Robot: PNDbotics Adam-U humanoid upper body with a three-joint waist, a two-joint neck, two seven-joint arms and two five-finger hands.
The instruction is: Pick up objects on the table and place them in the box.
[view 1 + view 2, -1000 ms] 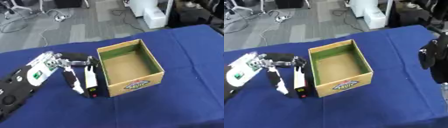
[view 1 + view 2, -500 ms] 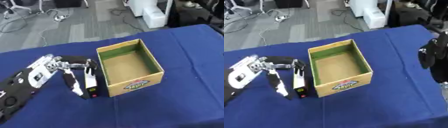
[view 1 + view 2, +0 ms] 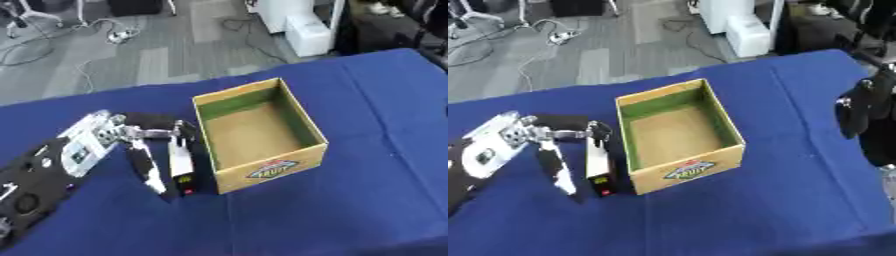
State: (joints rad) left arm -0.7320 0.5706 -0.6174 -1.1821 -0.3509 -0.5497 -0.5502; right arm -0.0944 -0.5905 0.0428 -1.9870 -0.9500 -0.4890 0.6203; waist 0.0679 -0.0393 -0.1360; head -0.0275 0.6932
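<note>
Clearly the left hand (image 3: 131, 142), fingers curled around a slim black and white object (image 3: 181, 167) standing just left of the box (image 3: 259, 134), is nearer; the right hand (image 3: 857, 107) hangs at right edge, fingers unclear.

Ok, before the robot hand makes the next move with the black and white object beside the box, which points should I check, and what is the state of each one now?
1. Left robot hand has its fingers on the black and white object: ok.
2. Object lifted off the blue table: cannot tell; its lower end looks to be at the cloth.
3. Object clear of the cardboard box: not ok, it stands right against the box's left wall.
4. Box open, inside free: ok, nothing seen inside.
5. Right robot hand away from the box: ok, it shows at the right edge.
</note>
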